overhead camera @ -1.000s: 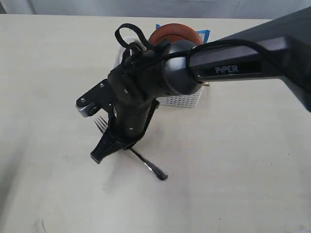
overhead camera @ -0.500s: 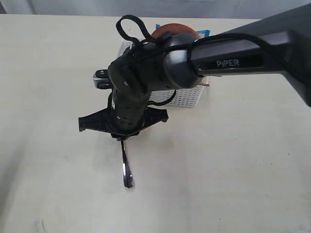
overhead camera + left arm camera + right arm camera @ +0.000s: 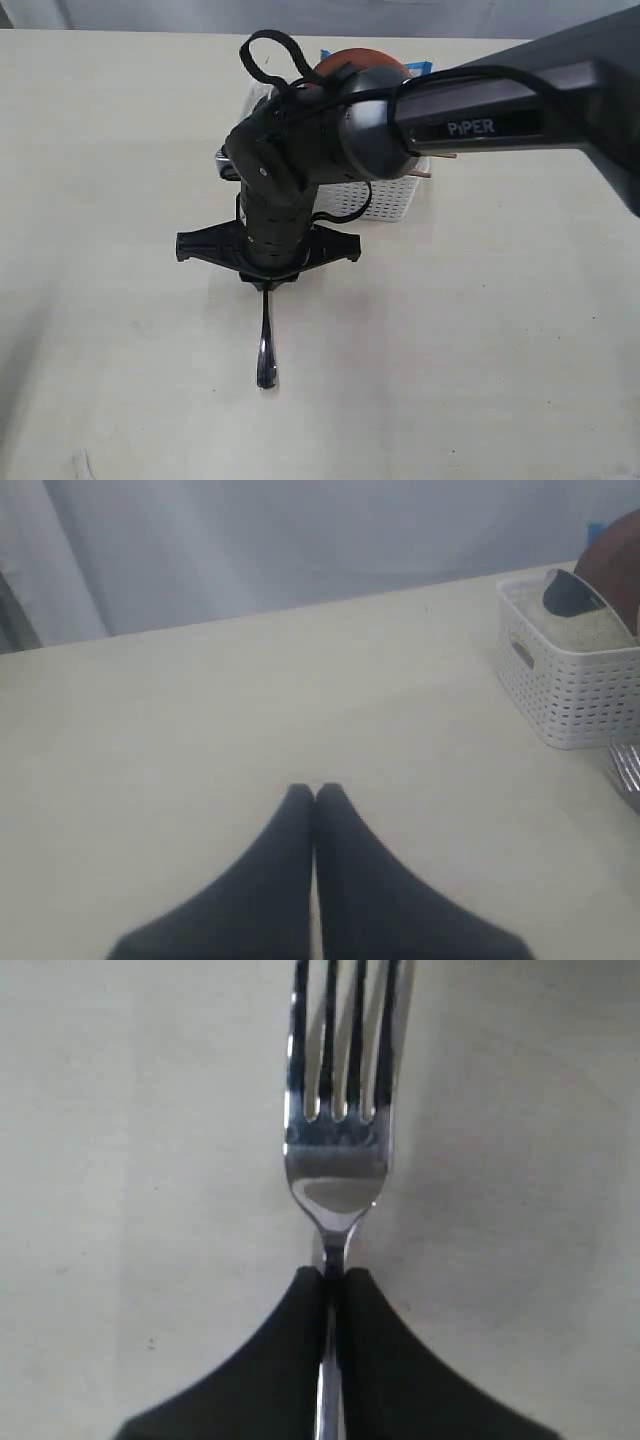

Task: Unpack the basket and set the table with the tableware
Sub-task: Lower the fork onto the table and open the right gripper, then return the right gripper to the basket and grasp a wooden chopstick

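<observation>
My right gripper (image 3: 330, 1276) is pinched nearly shut on the fork (image 3: 337, 1160), gripping it at the narrow neck just below the tines. The left gripper (image 3: 315, 792) is closed tip to tip with nothing in it, hovering over bare table (image 3: 200, 730).

What the next move turns on is how the fork lies through my right fingers (image 3: 280, 1350). Its long axis runs straight through the pinch. The tines and the shoulder of the head stick out ahead of the fingertips, and the handle runs back between and behind them. In the exterior view only the handle's end shows past my wrist, trailing away from the basket (image 3: 385, 205), so I judge that the tines point back towards it. The basket sits near, ahead of the pinch, with the reddish-brown plate (image 3: 350, 58) standing up in it.

The fork looks level and very low over the tabletop (I cannot tell whether it actually touches). Setting it down should need only a short drop and a clean parting of the fingers to either side of the neck. Any twist as I let go would swing the long handle out of line.

The right arm is plainly the one for this. My left fingers are well apart from the fork, with the basket ahead of them and off to one side.
</observation>
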{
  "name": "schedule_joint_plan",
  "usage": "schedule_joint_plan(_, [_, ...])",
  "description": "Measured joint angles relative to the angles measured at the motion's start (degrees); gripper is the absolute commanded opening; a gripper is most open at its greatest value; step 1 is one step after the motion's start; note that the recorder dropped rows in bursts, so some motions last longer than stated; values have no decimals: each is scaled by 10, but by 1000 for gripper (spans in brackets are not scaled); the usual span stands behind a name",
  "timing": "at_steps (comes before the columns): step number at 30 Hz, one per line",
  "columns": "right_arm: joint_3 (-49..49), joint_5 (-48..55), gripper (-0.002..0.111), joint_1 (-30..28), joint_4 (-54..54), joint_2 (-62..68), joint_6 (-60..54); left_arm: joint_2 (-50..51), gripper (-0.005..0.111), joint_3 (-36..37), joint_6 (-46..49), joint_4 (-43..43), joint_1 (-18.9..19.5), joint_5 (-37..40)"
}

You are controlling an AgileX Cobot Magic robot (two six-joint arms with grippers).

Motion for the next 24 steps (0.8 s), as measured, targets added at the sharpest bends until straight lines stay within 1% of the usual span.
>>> schedule_joint_plan(4, [0,0,39,0,-2,0,0,0,0,0,0,0,0,0])
schedule_joint_plan(5, [0,0,44,0,-2,0,0,0,0,0,0,0,0,0])
schedule_joint_plan(6, [0,0,46,0,-2,0,0,0,0,0,0,0,0,0])
schedule_joint_plan(10, [-12,19,46,0,-6,0,-6,0,0,0,0,0,0,0])
schedule_joint_plan(13, [-44,60,46,0,-18,0,-28,0,0,0,0,0,0,0])
schedule_joint_plan(16, [-92,122,46,0,-29,0,-72,0,0,0,0,0,0,0])
schedule_joint_plan(21, [-192,261,46,0,-42,0,-172,0,0,0,0,0,0,0])
schedule_joint_plan(24, [-238,278,46,-8,-54,-6,-213,0,0,0,0,0,0,0])
